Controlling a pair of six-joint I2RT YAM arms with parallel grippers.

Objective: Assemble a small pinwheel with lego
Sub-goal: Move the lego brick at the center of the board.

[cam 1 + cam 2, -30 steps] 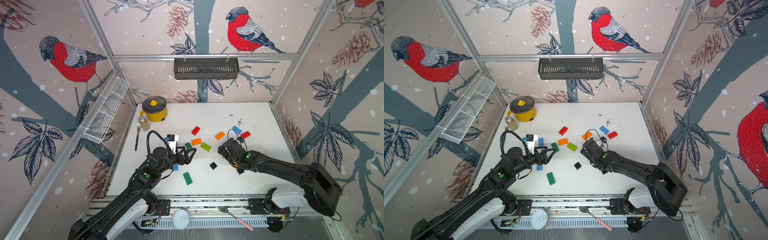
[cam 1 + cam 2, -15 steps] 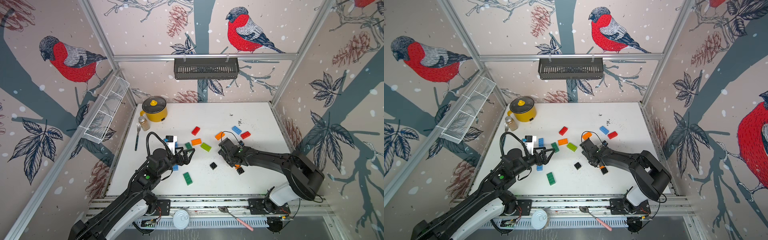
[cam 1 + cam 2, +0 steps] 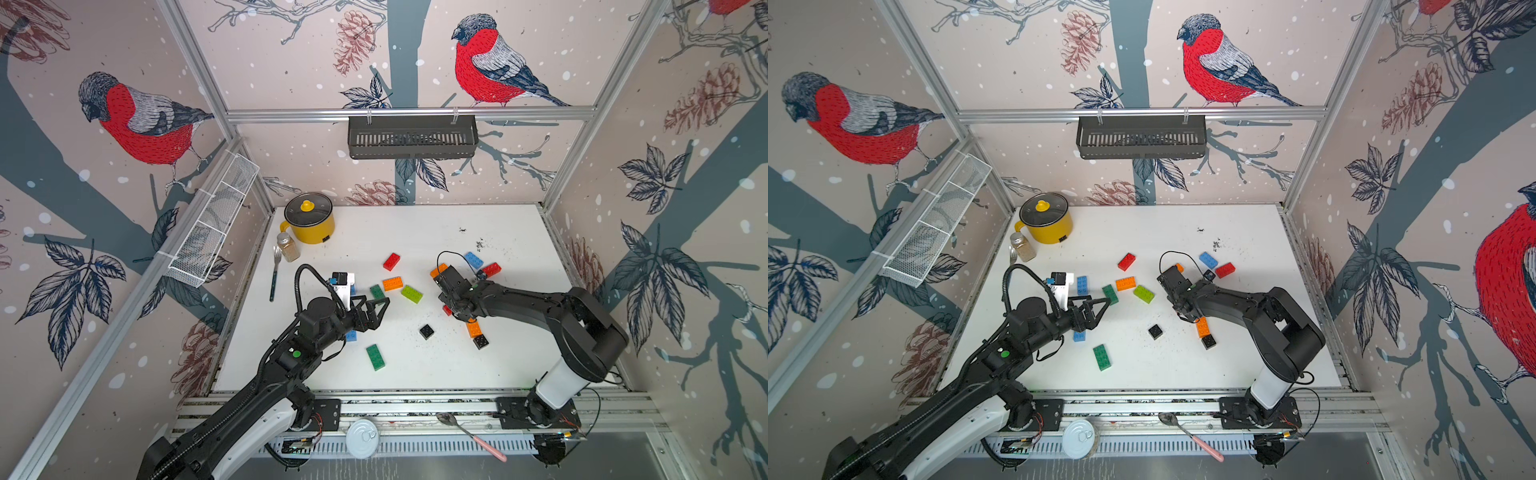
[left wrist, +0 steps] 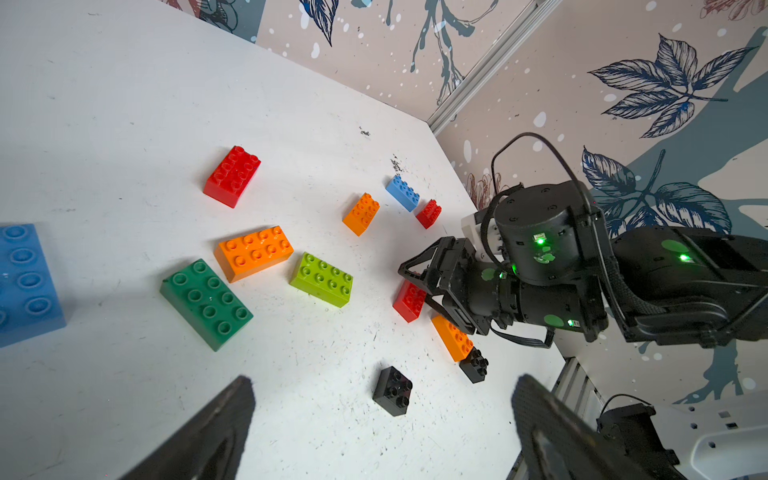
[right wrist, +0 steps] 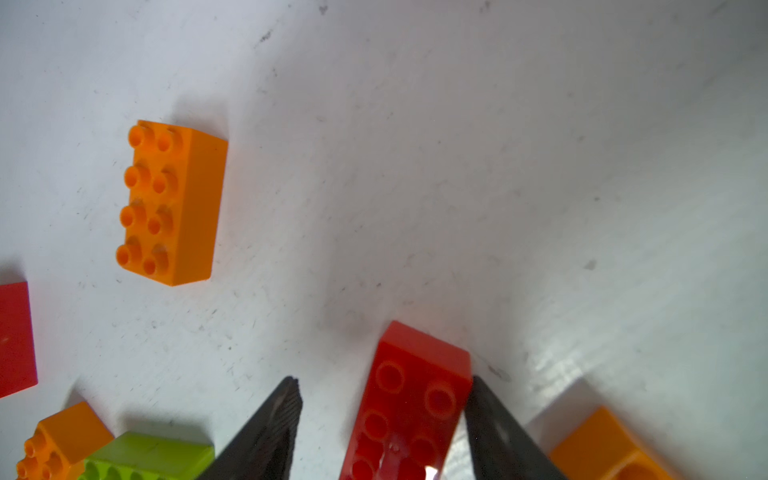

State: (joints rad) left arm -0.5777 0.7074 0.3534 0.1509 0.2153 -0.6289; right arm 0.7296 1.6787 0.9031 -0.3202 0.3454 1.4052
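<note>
Straddling a red brick (image 5: 411,395), the right pincer (image 5: 382,379) is seen unclamped. The left pincer (image 4: 384,379) is held wide, empty.

From the pot (image 3: 309,218) in the far left corner of the table (image 3: 415,374): the jar (image 3: 288,247) stands just before it, and the fork (image 3: 274,272) lies nearer still, along the left edge. Right of the pot and nearer, three oblong bricks (image 3: 392,284) lie close together. Farther right and nearer again, a square brick (image 3: 481,341) touches the end of an oblong brick (image 3: 473,328).
</note>
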